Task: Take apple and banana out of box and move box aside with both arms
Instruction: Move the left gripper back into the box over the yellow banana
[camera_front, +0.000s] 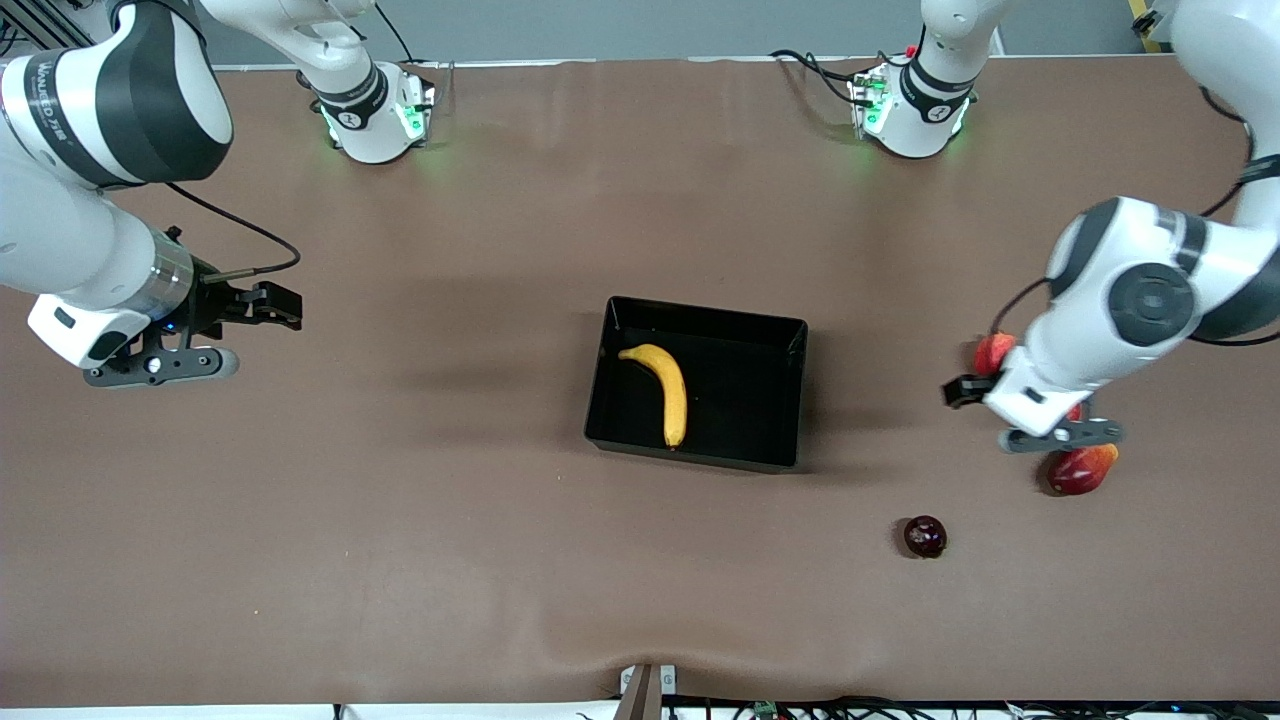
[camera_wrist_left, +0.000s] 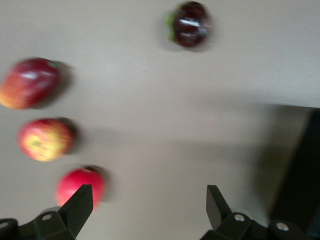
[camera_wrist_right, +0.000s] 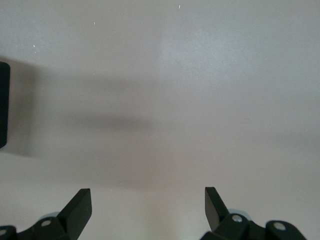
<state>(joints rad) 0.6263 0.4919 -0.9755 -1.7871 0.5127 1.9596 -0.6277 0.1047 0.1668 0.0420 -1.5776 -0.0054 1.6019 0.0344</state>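
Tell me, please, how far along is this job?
Done: the apple lies on the table among other fruit, out of the box. In hand: nothing; the left gripper hangs open over that fruit, the right gripper open over bare table. Left: the banana in the box, then moving the box.

You're looking at a wide tabletop (camera_front: 420, 520) covered in a matte brown sheet, lying flat and smooth, with no clear creases or pucker. Above its top edge you can see a strip of plain grey wall (camera_front: 650, 25). Light falls evenly from overhead, leaving soft, blurred shadows on the brown surface. Dark cables (camera_front: 830, 708) run along the lower edge, beside a small metal bracket (camera_front: 645, 690) at mid-edge.
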